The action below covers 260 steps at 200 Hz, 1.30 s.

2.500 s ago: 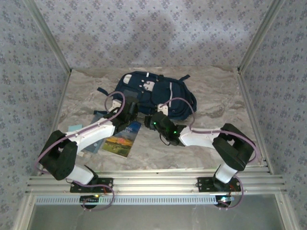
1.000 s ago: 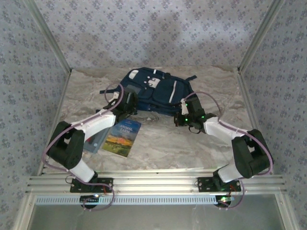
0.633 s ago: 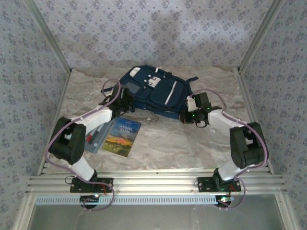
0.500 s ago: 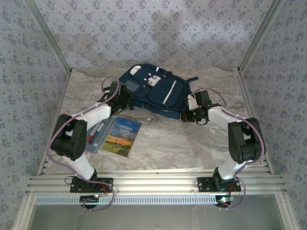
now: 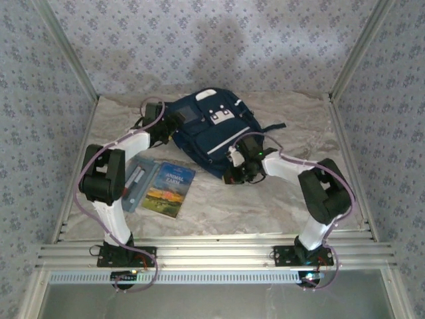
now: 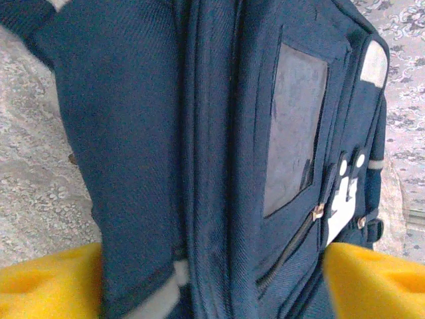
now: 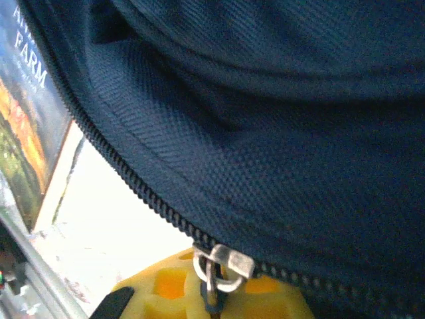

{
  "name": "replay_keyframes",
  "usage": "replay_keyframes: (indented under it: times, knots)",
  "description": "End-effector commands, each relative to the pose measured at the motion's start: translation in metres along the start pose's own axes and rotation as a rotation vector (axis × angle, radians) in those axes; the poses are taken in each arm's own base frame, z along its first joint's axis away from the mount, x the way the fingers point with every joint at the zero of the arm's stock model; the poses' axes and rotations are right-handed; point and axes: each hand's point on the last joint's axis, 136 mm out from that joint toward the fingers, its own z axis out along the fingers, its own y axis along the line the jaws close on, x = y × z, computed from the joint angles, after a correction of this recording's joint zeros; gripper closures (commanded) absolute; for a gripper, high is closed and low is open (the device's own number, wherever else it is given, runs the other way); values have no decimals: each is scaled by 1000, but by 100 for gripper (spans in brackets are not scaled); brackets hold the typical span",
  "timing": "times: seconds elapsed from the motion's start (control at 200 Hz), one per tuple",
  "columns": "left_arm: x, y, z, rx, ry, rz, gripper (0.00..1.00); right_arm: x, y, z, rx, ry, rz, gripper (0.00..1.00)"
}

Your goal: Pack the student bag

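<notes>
Matt woven cloth student bag (image 6: 133,133) w/ metal zip pull (image 7: 222,260).

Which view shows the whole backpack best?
Top external: the backpack is seen whole, from above. Left wrist gives a close-up of its front with the grey patch; right wrist, a close-up of its zipper pull.

The one piece of writing that can be read is a book title. From the top external view the book (image 5: 169,189) lies face up on the table, and the blue upper band of its cover carries small white capitals in two lines: "ANIMAL" over "FARM". Any finer print on that cover is too small to make out. From the right wrist view the same cover (image 7: 30,126) shows past the zipped edge of the student bag (image 7: 265,133). There the word "FARM" stands in large pale letters, while the line above it is cut off by the fabric.
</notes>
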Motion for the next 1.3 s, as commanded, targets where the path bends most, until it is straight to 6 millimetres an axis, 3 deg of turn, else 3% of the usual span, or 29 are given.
replay_keyframes:
  times: [0.0,0.16,0.34,0.44,0.645,0.87,1.039,1.219,1.294]
  knots:
    - [16,-15,-33,63,44,-10,1,-22,28,15,-75,-3,94,100]
    - [53,12,-66,27,88,-146,2,-41,26,36,-48,-31,200,100]
    - [100,43,-79,-46,70,-274,9,-47,36,47,-71,-38,218,100]
    - [115,49,-74,-70,92,-316,16,-44,41,49,-82,-28,211,100]
    - [142,40,-52,-76,148,-324,22,-49,53,40,-117,-48,187,100]
    - [156,29,-31,-25,185,-362,27,-43,69,29,-197,-47,154,100]
    - [151,27,-27,-11,155,-356,47,-38,82,15,-258,-55,122,100]
    - [149,20,-27,-8,165,-330,100,-30,76,11,-228,-22,112,100]
    - [147,19,-29,-12,171,-305,100,-25,62,6,-183,5,100,100]
